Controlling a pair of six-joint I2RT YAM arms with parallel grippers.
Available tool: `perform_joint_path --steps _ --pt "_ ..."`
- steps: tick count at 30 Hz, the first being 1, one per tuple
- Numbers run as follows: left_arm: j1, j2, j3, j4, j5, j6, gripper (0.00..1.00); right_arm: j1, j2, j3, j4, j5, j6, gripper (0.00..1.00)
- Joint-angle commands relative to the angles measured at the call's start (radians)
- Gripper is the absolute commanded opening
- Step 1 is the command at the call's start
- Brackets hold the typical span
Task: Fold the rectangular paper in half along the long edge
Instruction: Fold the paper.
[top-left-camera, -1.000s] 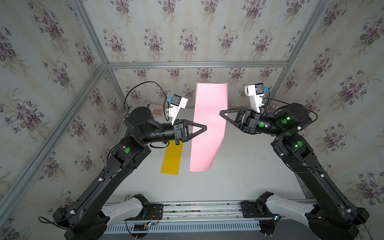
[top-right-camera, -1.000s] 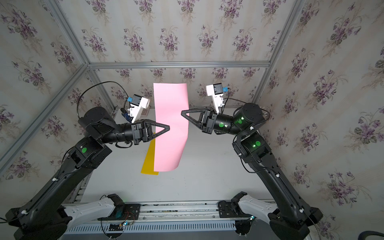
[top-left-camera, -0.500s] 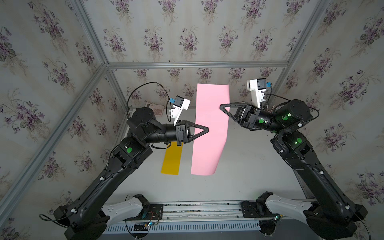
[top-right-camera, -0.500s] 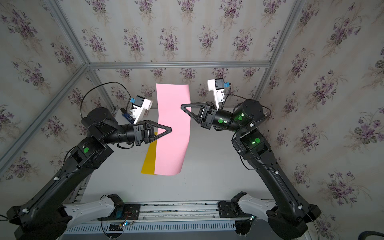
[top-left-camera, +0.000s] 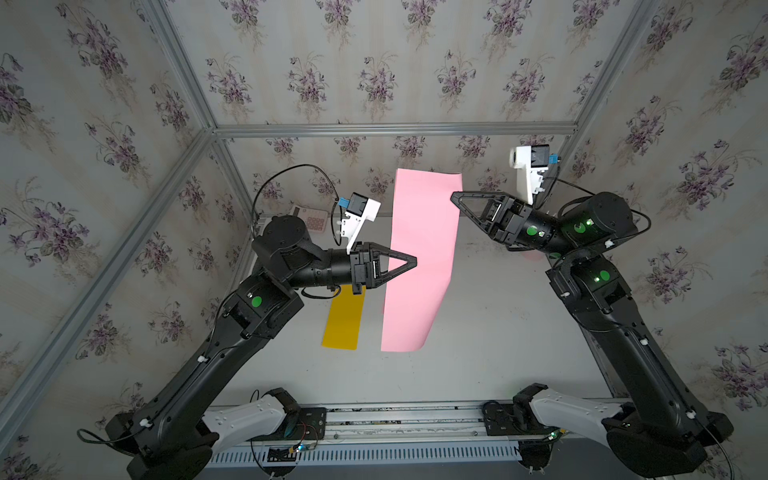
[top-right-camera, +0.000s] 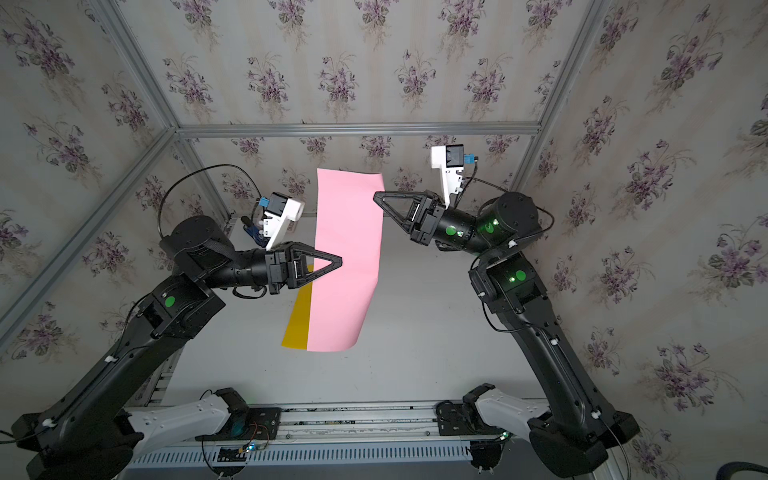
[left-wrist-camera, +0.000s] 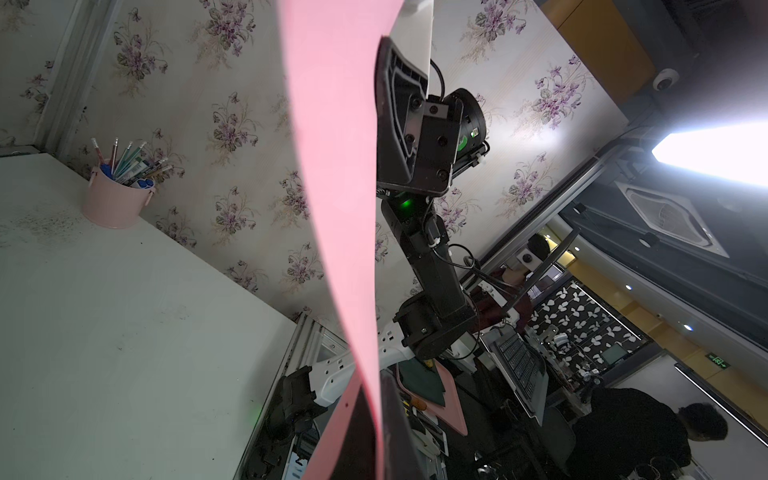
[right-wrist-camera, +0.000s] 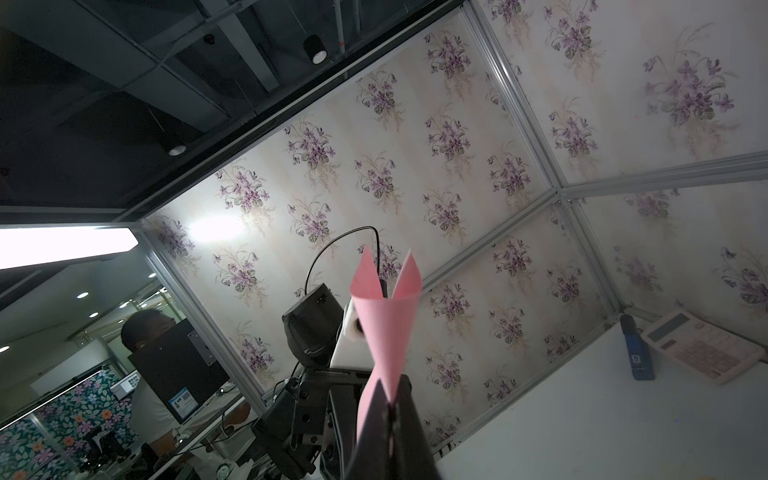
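Lying on the desk (top-left-camera: 478, 332) between flowered walls (top-left-camera: 374, 62): yellow sheet (top-left-camera: 343, 320), calculator (right-wrist-camera: 702, 349), pen cup (left-wrist-camera: 114, 199). Clamped on pink paper (top-left-camera: 424, 232): left gripper (top-left-camera: 412, 262), right gripper (top-left-camera: 454, 195).

I see the pink paper (top-left-camera: 419, 257) as thin, smooth and matt, the yellow sheet (top-left-camera: 343, 320) likewise. The white table (top-left-camera: 498, 332) looks matt and scuffed; the frame bar (top-left-camera: 395, 129) is brushed metal, the left camera mount (top-left-camera: 361, 216) white plastic.

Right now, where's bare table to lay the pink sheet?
Bare: table from the yellow sheet, under the pink sheet, to the right arm; also the near strip by the rail. Crowded: far edge, calculator and pen cup.
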Motion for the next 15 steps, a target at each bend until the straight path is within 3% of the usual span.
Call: perform_joint_path --steps 1,2,4,5,6,7,10,15 --pt "-0.003 0.002 0.006 0.004 0.009 0.015 0.0 -0.013 0.01 0.012 0.07 -0.023 0.026 0.06" --pt "-0.004 0.002 0.006 0.004 0.009 0.015 0.0 -0.013 0.012 0.012 0.077 -0.027 0.028 0.01" --pt "-0.006 0.003 0.006 0.003 0.009 0.016 0.0 -0.014 0.016 0.014 0.102 -0.037 0.04 0.0" --pt "-0.007 0.003 0.008 0.002 0.009 0.016 0.0 -0.015 0.021 0.02 0.102 -0.036 0.046 0.02" --pt "-0.008 0.005 0.007 0.001 0.009 0.018 0.0 -0.016 0.027 0.03 0.092 -0.032 0.049 0.13" --pt "-0.009 0.005 0.007 0.001 0.008 0.018 0.0 -0.015 0.032 0.037 0.095 -0.035 0.049 0.15" --pt "-0.012 0.005 0.006 -0.001 0.006 0.019 0.0 -0.018 0.036 0.04 0.12 -0.047 0.057 0.02" --pt "-0.016 0.005 0.006 -0.002 0.005 0.021 0.0 -0.02 0.045 0.055 0.131 -0.049 0.066 0.03"
